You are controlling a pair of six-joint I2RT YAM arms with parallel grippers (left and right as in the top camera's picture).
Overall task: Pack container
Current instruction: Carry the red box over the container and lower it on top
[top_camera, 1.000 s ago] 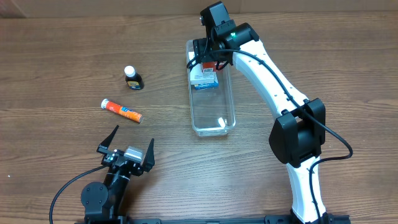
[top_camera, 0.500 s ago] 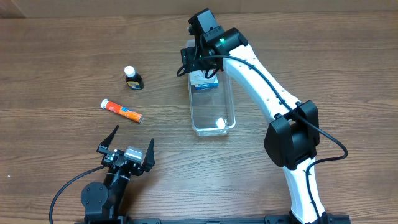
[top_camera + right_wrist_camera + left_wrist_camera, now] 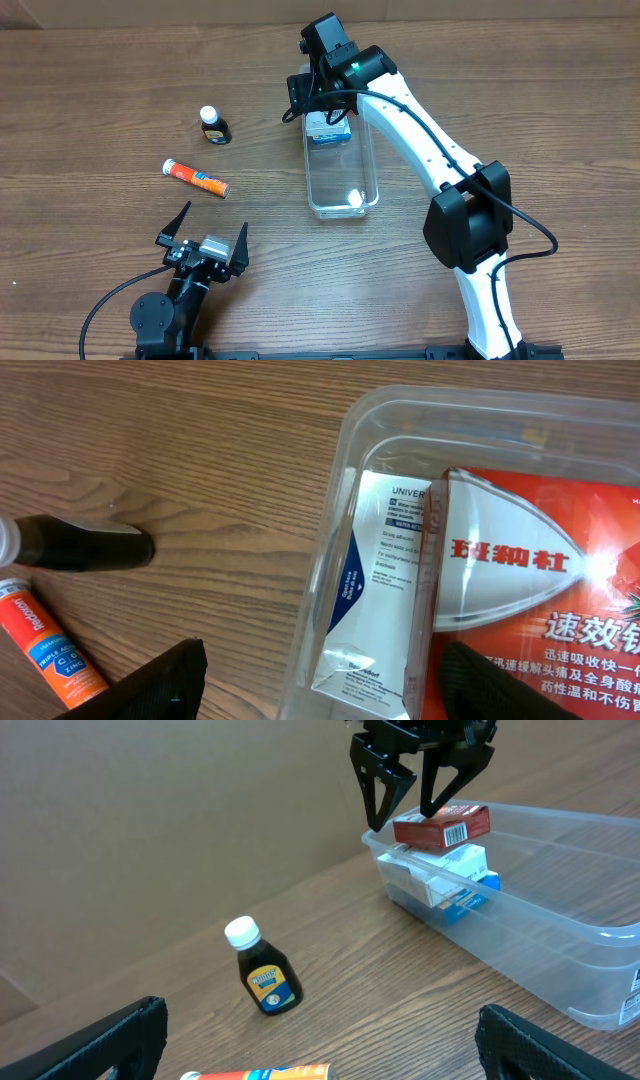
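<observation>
Container (image 3: 340, 168) holding three boxes (image 3: 445, 825), one bottle (image 3: 214, 126), one tube (image 3: 196, 178) outside

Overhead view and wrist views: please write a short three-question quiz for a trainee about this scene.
1. True or false: the red cardboard box rests on the white-and-blue box inside the long clear plastic container.
2. What lies outside the container? A) small dark bottle with white cap and orange tube; B) only a green cup; C) a metal spoon.
3. Is the right gripper open or shut?
Key: 1 true; 2 A; 3 open.
</observation>
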